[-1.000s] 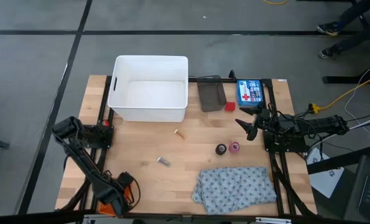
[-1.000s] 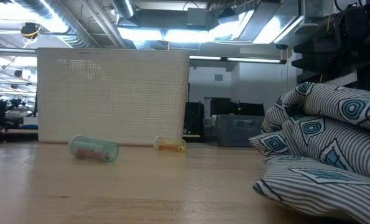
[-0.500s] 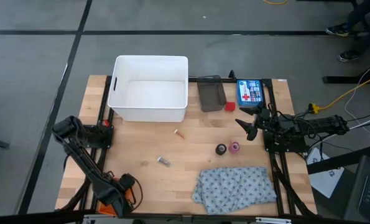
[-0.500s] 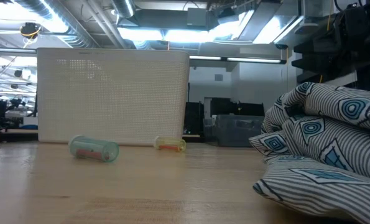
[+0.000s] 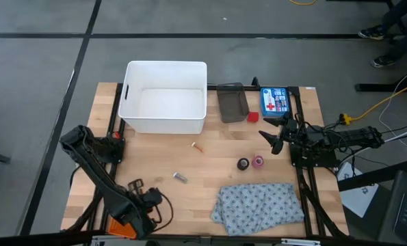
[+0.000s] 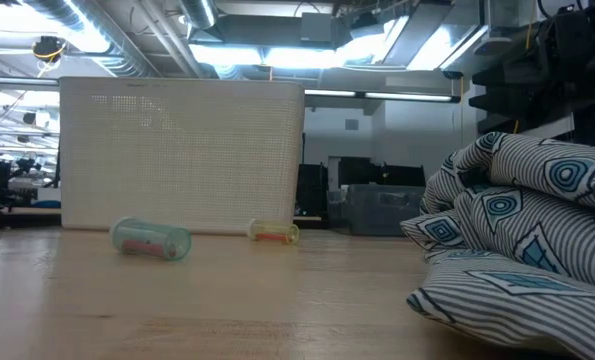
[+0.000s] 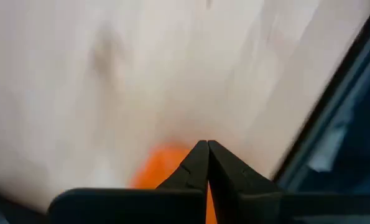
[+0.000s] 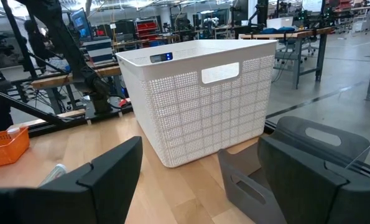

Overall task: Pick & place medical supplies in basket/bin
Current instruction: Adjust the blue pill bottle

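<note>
Swinging rightward along the surface's near edge, the left hand is staying pressed together beside the small flat orange mesh basket; right hand is waiting apart; supplies are lying unpacked.

The table is pale wood with a smooth, matt planked top. On it, the white tub looks like matt plastic, its walls pierced in a fine mesh. Beside the tub lies a dark grey tray, smooth moulded plastic with a dull sheen. Further from the tub, the grey cloth is soft printed fabric, rumpled into folds. In front of the tub, the small capsule is clear, glossy plastic, as is a second capsule. The orange basket seems perforated plastic, though it shows poorly. Both arms are matt black.
</note>
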Tool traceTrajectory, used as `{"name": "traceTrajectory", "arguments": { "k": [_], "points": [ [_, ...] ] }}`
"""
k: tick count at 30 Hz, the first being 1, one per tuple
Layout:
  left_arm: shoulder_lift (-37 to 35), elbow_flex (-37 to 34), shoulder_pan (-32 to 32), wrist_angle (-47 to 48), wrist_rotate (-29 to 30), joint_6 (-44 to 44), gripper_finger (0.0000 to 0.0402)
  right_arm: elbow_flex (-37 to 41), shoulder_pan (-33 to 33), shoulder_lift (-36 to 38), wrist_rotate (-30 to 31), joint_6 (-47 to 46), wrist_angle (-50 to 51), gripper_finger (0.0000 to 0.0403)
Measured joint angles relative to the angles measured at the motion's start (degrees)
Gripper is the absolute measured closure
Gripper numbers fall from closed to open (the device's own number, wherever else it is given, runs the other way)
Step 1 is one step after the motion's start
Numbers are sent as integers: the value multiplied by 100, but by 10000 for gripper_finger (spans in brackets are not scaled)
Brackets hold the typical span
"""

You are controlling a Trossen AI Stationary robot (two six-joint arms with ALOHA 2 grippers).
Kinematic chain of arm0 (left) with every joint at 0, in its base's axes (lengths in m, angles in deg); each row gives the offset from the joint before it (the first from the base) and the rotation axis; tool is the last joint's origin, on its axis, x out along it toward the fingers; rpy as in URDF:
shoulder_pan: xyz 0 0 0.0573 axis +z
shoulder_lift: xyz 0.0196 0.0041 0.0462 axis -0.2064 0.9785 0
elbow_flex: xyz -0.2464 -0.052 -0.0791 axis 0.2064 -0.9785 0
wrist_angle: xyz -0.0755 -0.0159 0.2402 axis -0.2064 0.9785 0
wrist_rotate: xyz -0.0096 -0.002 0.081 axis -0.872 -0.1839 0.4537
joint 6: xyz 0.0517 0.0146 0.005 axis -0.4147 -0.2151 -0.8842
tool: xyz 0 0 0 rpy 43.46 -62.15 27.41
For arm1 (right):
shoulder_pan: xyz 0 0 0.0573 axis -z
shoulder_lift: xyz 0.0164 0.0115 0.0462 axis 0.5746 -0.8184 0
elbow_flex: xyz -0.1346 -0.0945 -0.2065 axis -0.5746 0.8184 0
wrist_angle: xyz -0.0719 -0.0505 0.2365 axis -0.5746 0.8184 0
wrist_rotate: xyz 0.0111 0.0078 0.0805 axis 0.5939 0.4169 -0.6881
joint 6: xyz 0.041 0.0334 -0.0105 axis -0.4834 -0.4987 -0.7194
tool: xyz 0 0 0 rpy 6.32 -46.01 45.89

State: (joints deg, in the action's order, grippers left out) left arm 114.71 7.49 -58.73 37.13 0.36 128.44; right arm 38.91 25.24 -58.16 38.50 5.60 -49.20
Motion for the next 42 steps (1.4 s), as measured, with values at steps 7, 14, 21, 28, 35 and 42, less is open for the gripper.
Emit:
{"name": "traceTrajectory", "arguments": {
  "k": [7, 14, 21, 28, 35, 42],
  "points": [
    [53, 9, 841, 97, 1043, -2465, 336, 0, 0, -2, 0, 0, 0, 85],
    [55, -81, 1706, 76, 1677, -4694, 245, 0, 0, -2, -1, -147, 3, 86],
    [55, -754, 2270, -441, 1098, -6194, 187, 0, -2, -2, 0, -160, 44, 86],
    [55, -1351, 2559, -1550, 320, -6733, 176, 0, 0, -1, -1, -474, 48, 86],
    [55, -1662, 2650, -1815, 19, -6951, 176, 0, 0, -2, -22, -639, 50, 86],
    [55, -2012, 2634, -2457, 19, -7237, 176, 0, -1, -1, -22, -610, 61, 85]
  ]
}}
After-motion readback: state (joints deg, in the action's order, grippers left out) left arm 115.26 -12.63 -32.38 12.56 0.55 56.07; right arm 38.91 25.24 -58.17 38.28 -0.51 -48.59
